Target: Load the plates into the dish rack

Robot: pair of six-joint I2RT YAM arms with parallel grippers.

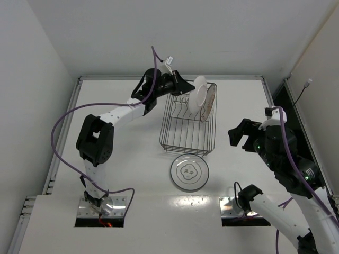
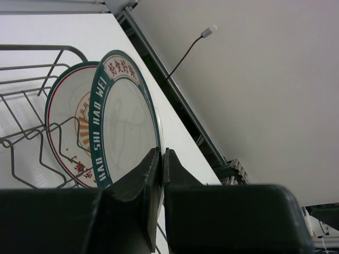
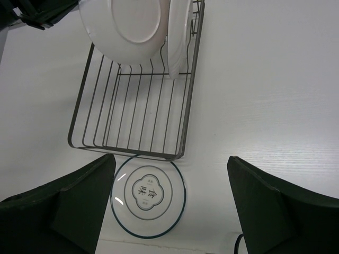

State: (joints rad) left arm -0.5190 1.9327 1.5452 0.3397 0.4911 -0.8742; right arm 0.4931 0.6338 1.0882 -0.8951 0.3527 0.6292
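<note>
The dark wire dish rack (image 1: pixel 185 150) stands mid-table. My left gripper (image 1: pixel 186 87) is shut on the rim of a white plate with a teal lettered rim (image 2: pixel 124 132). It holds this plate upright over the rack's far end (image 2: pixel 32 138). Just beyond it, the white plate with the orange centre (image 2: pixel 69 121) stands on edge in the rack (image 3: pixel 132 116). I cannot tell whether the held plate (image 3: pixel 124 29) rests on the wires. The pale grey dark-rimmed plate (image 1: pixel 189 172) lies flat on the table against the rack's near end. My right gripper (image 3: pixel 169 161) is open and empty, high above the table, to the right of that plate (image 3: pixel 148 198).
White walls enclose the table on the left, back and right. A dark rail (image 1: pixel 280 100) runs along the right edge. A thin cable with a white plug (image 1: pixel 308 83) hangs on the right wall. My right gripper (image 1: pixel 246 135) hovers to the right of the rack.
</note>
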